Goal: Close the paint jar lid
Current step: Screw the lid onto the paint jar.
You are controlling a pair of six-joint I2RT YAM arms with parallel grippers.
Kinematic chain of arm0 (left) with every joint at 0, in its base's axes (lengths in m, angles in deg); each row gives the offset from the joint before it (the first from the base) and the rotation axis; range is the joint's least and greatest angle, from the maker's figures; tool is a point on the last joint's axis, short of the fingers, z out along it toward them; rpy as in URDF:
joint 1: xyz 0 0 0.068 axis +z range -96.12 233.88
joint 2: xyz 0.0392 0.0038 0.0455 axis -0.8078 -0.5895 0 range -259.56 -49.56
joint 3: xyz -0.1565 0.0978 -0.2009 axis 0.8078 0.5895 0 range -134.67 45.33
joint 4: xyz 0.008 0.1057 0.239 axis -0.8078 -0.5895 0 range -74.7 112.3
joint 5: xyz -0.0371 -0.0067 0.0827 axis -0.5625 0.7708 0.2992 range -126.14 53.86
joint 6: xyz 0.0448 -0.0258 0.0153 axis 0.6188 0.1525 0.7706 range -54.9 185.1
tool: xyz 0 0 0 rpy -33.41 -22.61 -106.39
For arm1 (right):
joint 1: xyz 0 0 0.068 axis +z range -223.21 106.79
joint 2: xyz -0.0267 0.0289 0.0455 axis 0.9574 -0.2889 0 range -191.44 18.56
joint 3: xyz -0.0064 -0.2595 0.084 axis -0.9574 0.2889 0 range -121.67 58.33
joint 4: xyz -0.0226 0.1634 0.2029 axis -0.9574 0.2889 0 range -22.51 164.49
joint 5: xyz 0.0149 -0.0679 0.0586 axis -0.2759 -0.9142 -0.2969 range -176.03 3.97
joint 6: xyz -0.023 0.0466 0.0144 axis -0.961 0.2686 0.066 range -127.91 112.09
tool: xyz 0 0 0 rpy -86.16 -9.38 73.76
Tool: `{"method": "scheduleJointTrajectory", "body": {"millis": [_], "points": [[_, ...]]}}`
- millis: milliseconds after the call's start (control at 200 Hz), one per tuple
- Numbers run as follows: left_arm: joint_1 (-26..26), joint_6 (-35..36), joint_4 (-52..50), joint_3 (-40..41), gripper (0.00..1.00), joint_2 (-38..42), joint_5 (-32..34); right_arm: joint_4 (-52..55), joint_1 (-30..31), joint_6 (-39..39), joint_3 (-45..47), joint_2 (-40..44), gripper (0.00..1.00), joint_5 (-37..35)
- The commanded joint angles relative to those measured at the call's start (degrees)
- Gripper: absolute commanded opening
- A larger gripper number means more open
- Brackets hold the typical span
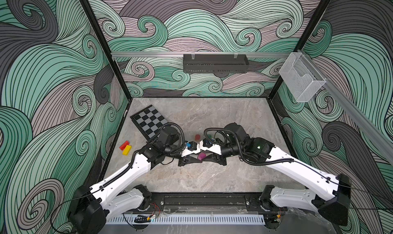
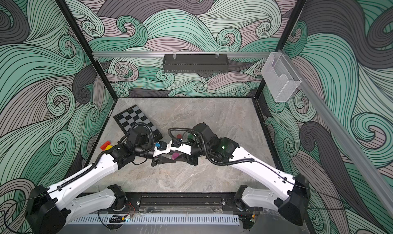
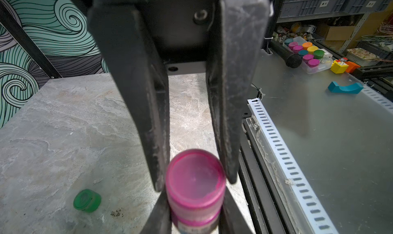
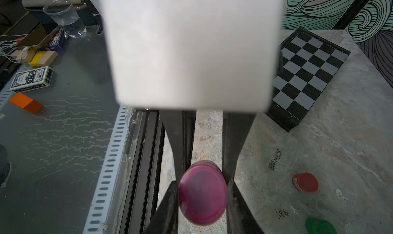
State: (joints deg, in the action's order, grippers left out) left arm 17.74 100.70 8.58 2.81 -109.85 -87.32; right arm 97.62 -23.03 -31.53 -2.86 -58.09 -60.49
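The paint jar (image 3: 195, 219) with its magenta lid (image 3: 194, 175) is held between my two grippers at mid-table in both top views (image 1: 201, 156) (image 2: 174, 156). My left gripper (image 3: 194, 201) is shut on the jar's lid. My right gripper (image 4: 202, 186) comes in from the opposite side, shut on the jar's body, one finger against each side of it. The two grippers point at each other, fingertips almost meeting. The jar's lower part is hidden behind the fingers.
A red-lidded jar (image 4: 305, 182) and a green-lidded jar (image 3: 87, 200) stand just behind the grippers. A chessboard (image 1: 151, 121) lies at the back left. Red and yellow blocks (image 1: 125, 148) sit by the left wall. The table's front rail (image 3: 282, 158) is close by.
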Motion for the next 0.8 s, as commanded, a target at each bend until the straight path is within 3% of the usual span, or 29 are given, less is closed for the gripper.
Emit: {"method": "scheduleJointTrajectory", "body": {"millis": [0, 155, 445, 796], "points": [[-0.2, 0.9, 0.4, -2.4, 0.23, 0.0, 0.2, -1.4, 0.3, 0.8, -1.6, -1.7, 0.24, -1.7], [-0.2, -0.2, 2.5, -1.5, 0.21, 0.7, 2.2, -5.0, 0.6, 7.7, -0.6, -1.5, 0.15, -6.2], [-0.2, -2.0, 6.4, 0.1, 0.19, 2.3, 5.9, -7.7, 4.3, 18.1, 0.1, -1.5, 0.17, -14.7], [-0.2, -3.1, 8.8, 1.2, 0.19, 3.4, 10.2, -5.8, 10.2, 41.7, -3.9, -4.6, 0.13, -29.6]]}}
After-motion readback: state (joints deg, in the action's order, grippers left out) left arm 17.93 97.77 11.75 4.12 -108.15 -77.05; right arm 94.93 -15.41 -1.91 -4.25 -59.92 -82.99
